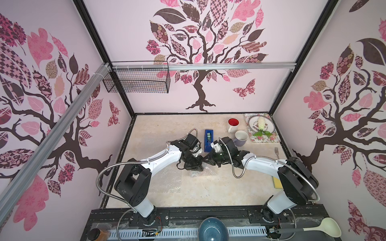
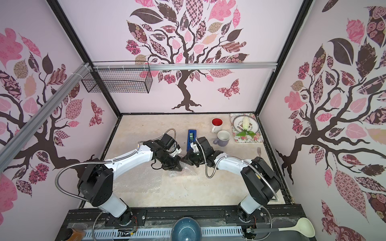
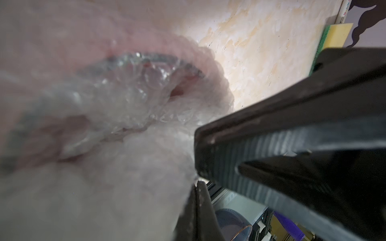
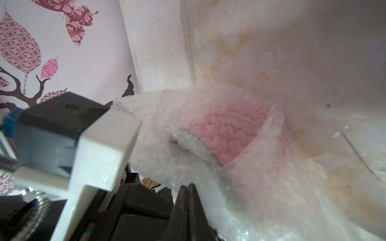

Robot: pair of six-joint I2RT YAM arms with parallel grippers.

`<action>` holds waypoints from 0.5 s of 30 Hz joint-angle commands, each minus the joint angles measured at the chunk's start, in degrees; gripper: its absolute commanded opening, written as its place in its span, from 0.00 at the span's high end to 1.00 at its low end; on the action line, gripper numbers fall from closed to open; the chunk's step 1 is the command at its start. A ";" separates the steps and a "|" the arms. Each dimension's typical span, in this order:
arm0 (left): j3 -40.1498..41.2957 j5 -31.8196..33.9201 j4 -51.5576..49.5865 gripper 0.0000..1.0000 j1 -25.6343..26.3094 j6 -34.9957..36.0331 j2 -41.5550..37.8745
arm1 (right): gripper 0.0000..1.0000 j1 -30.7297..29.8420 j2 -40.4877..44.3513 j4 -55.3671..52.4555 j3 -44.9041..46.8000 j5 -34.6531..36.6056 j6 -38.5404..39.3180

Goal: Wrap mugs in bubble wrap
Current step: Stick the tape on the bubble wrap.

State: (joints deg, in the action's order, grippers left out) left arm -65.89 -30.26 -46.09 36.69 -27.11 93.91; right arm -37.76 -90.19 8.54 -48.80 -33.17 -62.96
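Bubble wrap [image 4: 261, 177] fills both my wrist views, bunched around the red mug [image 4: 229, 133], whose colour shows pink through the film. Crumpled film sits inside the mug's dark rim.

The bundle lies on the table [image 1: 208, 194] about mid-width, on the near side of the blue tape dispenser [image 1: 208, 139]. Both my wrists crowd over it.

My left gripper [image 3: 197, 179] is closed, its two dark fingers meeting on a fold of the wrap at the bundle's edge. My right gripper [image 4: 188, 188] is pressed together too, tips touching each other right against the film. That spot is too blurred for me to say whether any wrap is caught between them.

A flat sheet [image 1: 165, 183] of the same film lies beside the bundle, under my left arm. The white mug [image 1: 232, 124] with its red inside and the lavender mug [image 1: 240, 137] stand upright and bare at the far right. They are close together, just beside the floral tray [image 1: 273, 139].
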 commanded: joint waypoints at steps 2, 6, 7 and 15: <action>0.45 4.77 -1.58 1.00 -0.03 0.92 2.33 | 0.92 -0.19 4.35 0.41 -0.90 0.75 -0.54; 0.59 4.77 -1.62 1.00 -0.04 1.01 2.25 | 0.91 0.44 5.95 -2.01 -1.98 0.47 -0.11; 0.64 4.82 -1.63 1.00 -0.01 1.10 2.32 | 0.91 0.40 5.98 -2.97 -2.35 0.08 0.09; 0.22 5.04 -1.89 1.00 -0.04 1.53 2.63 | 0.94 0.10 4.79 -3.03 0.62 -2.68 -0.70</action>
State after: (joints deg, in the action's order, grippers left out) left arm -65.89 -30.37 -46.33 36.71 -26.87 94.04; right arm -37.43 -85.62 6.55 -48.75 -33.85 -63.00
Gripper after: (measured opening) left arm 0.047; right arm 0.062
